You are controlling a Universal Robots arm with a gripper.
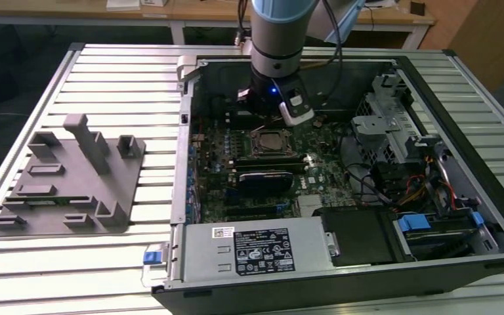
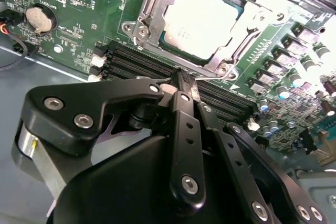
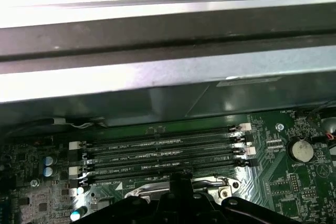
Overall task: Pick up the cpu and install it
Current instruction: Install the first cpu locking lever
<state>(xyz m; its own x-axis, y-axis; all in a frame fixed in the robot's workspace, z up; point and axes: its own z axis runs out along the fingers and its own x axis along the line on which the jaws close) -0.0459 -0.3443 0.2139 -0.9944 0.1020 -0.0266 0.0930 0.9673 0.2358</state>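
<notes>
Exterior view: your gripper (image 1: 280, 113) hung inside the open case (image 1: 462, 85), just behind the socket (image 1: 272, 140), where the cpu (image 1: 272, 139) already sat. The grey tray (image 1: 63, 180) lay on the bench's left side.

Second wrist view: fingers (image 2: 185, 85) pressed together, holding nothing; cpu (image 2: 202, 20) seated flat in its frame.

First wrist view: memory slots (image 3: 163, 148) ran beside the socket bracket (image 3: 184, 187).

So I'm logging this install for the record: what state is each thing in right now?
cpu: lying flat in the motherboard socket, not held.
gripper: fingers together, holding nothing, beside the memory slots near the socket.
computer case: side open, board exposed.
grey tray: on the table, outside the case, on the exterior view's left.
</notes>
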